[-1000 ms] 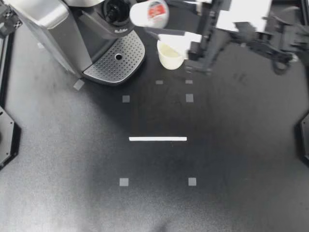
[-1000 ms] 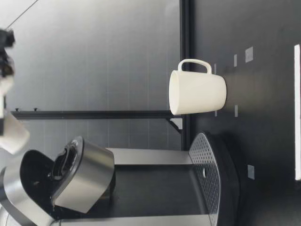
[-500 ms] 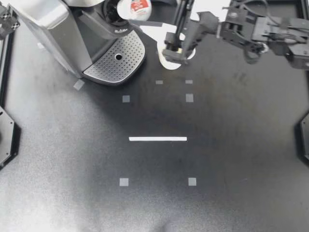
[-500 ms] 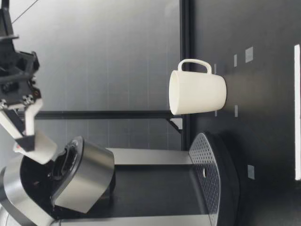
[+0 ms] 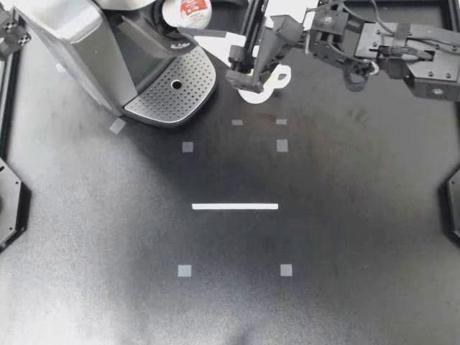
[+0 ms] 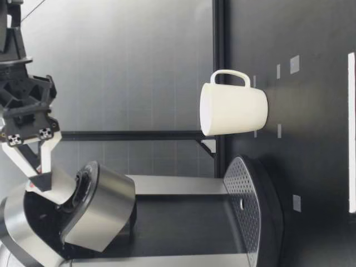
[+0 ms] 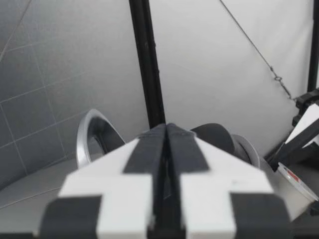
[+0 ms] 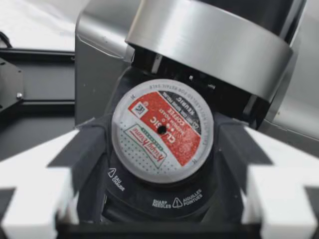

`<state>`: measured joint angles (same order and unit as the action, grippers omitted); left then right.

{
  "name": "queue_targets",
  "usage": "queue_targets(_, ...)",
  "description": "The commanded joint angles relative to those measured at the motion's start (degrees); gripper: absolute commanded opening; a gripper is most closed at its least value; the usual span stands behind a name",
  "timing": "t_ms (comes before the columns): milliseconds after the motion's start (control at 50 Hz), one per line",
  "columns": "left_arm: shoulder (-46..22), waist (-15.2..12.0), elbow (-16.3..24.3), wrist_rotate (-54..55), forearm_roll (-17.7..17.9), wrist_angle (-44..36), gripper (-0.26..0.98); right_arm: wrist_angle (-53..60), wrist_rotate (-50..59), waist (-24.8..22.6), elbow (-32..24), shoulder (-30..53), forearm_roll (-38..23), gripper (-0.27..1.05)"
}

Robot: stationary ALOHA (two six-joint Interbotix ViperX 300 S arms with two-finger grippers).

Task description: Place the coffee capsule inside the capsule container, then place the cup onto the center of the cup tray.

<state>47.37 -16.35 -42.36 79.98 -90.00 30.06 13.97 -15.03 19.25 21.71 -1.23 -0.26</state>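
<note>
Coffee capsule clamped in right tool, foil lid toward the wrist. Capsule container directly below, axes roughly in line; advance straight along that axis, then release. Left tool pinched closed, empty. Cup upright on desk beside cup tray. Count: one capsule, one container, one cup, one tray, two tools.

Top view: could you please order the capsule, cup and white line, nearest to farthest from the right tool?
1. Capsule, held in the right tool.
2. Cup, off to the capsule's right.
3. White line, at the middle, farthest.
</note>
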Motion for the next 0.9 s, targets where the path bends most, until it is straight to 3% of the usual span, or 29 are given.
queue_targets(0,-0.09,-0.09,0.7,-0.09,-0.35,0.0,0.05,0.26,-0.09,0.35,-1.49,-0.79,-0.18,0.55)
queue_targets(700,-0.09,0.0,0.62,-0.18,-0.44,0.0,0.05,0.26,-0.09,0.88,-2.64,1.23,-0.35,0.56)
queue_targets(880,0.0,-0.09,0.53,-0.18,-0.44,0.0,0.05,0.18,0.0,0.88,-3.16,1.76,-0.35,0.64)
